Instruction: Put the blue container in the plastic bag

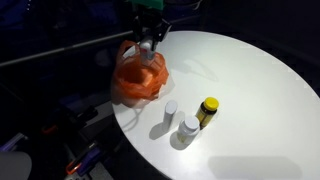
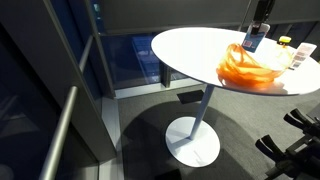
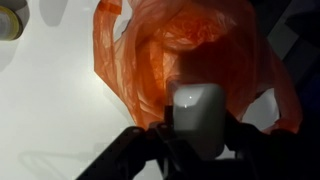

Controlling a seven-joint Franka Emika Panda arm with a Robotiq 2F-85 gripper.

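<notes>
The orange plastic bag [image 1: 140, 76] lies open near the edge of the white round table [image 1: 250, 80]; it also shows in an exterior view [image 2: 250, 68] and fills the wrist view [image 3: 190, 45]. My gripper [image 1: 148, 42] hangs just above the bag and is shut on the blue container [image 2: 254, 40]. In the wrist view the container [image 3: 197, 112] looks pale, with a white top, held between my two dark fingers [image 3: 197, 135] right over the bag's mouth.
Two white-capped bottles [image 1: 171, 108] [image 1: 189, 126] and a dark bottle with a yellow cap [image 1: 208, 108] stand beside the bag. The yellow cap shows at the top left of the wrist view [image 3: 10, 20]. The table edge is close to the bag.
</notes>
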